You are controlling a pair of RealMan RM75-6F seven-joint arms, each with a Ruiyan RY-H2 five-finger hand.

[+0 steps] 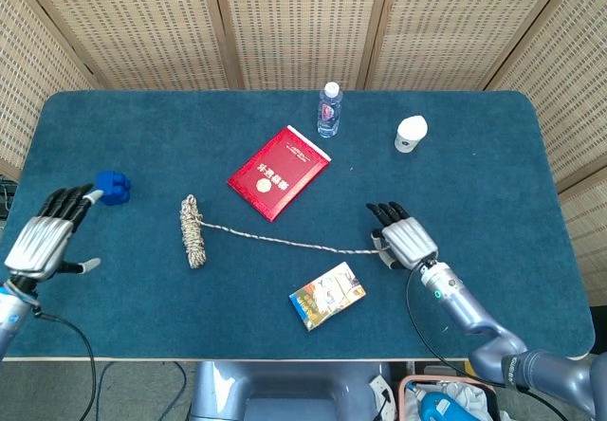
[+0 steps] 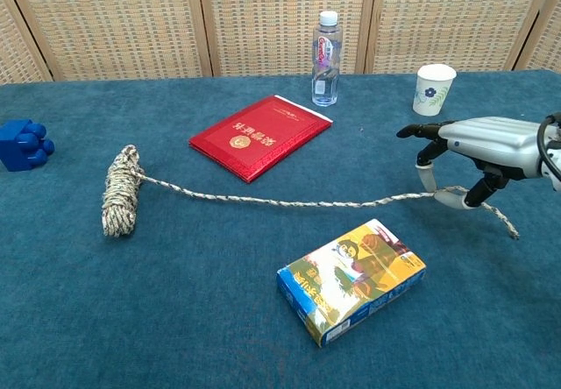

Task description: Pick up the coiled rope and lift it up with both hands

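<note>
- The coiled rope [image 2: 119, 203] is seen lying on the blue bench [image 2: 193, 319], left of centre, with its loose strand stretched rightward across the cloth.
- That strand is pinched near its far end by the right hand [image 2: 478, 148], thumb and fingers [image 2: 427, 175] closed on it just above the bench; a short tail trails beyond.
- The left hand [image 1: 45, 241] is held at the bench's left edge, fingers spread, nothing gripped.
- A red booklet [image 2: 260, 135] lies behind the strand; a printed box [image 2: 352, 279] lies before it.
- A blue block [image 2: 21, 144] is placed far left.
</note>
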